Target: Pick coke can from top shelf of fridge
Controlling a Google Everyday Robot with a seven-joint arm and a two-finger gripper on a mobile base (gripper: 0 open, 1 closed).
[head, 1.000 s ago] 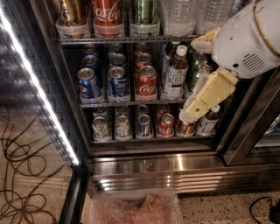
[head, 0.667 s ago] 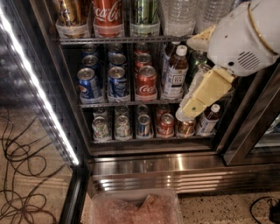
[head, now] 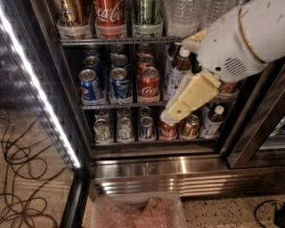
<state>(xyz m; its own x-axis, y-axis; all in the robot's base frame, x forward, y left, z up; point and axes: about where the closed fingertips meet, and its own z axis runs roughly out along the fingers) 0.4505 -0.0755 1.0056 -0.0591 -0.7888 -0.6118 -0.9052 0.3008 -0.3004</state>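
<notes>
A clear plastic tub [head: 138, 211] with something pinkish inside sits lowest in view on the speckled floor, with dark cables [head: 18, 156] looped to its left. Behind it runs the ribbed steel base of the fridge [head: 156, 171], and a white light strip [head: 40, 98] slants along the door edge. A white arm [head: 240, 40] reaches in from the upper right. Its cream tool [head: 174, 111] hangs in front of the lower racks, tip just above a small red can [head: 168, 130]; it is released. Further in, blue cans [head: 89, 84] fill the left part of the middle rack. The coke can [head: 109, 15] stands on the top shelf [head: 151, 40], between a gold can [head: 73, 13] and a green can [head: 149, 13], well above and left of the tool
</notes>
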